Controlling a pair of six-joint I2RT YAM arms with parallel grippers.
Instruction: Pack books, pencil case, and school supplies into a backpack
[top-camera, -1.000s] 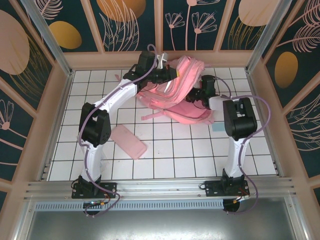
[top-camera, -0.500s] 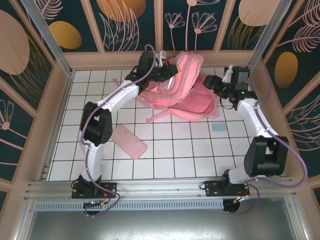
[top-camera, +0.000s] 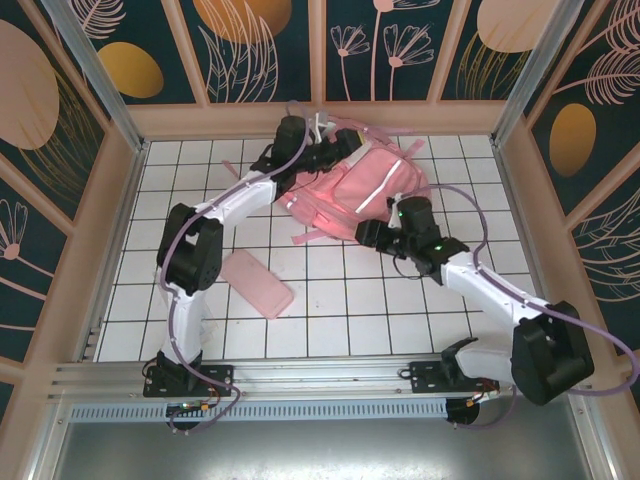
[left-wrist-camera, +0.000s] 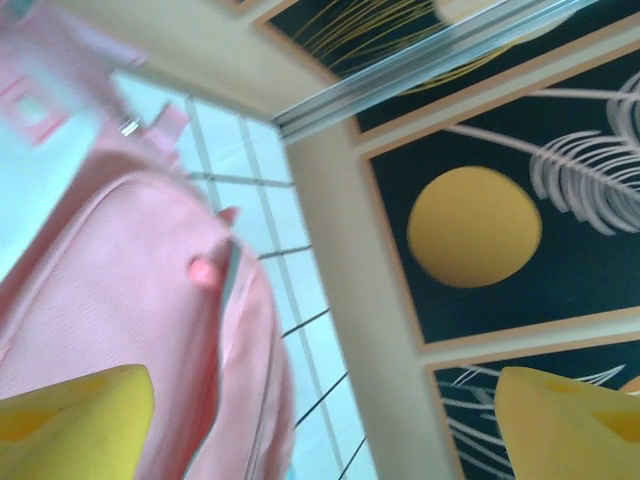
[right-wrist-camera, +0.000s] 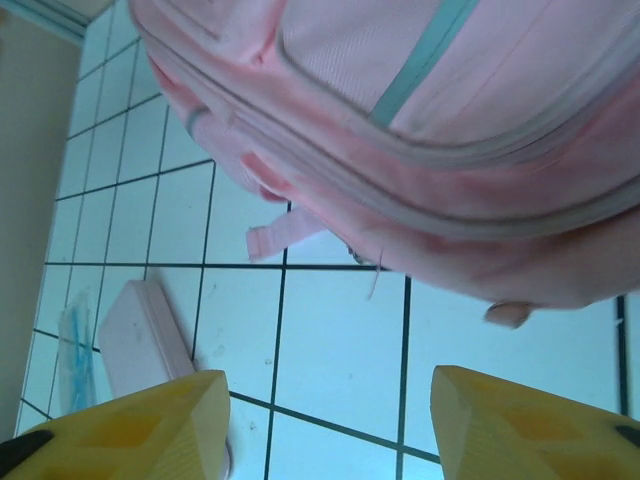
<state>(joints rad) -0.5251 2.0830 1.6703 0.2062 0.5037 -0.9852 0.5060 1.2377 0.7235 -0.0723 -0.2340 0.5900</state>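
the backpack (top-camera: 362, 188) lies front-up at the far middle of the tiled surface (top-camera: 330, 320), its pale strips and pockets facing the overhead camera, which probably means it must be turned or opened before anything goes in. the left pincer (top-camera: 322, 156) sits at the bag's far left edge; its wrist view shows the left pincer (left-wrist-camera: 320, 430) spread wide with nothing held, pink fabric just beside one finger. the right pincer (top-camera: 372, 232) hangs low at the bag's near edge, and its own camera shows it (right-wrist-camera: 325, 430) partly open and empty over bare tiles, likely lined up to take the lower seam. the pencil case (top-camera: 257, 283) lies flat on the surface, well apart from the bag, so packing looks not yet begun; the case (right-wrist-camera: 145, 335) has a clear bluish item (right-wrist-camera: 72, 345) just beside it
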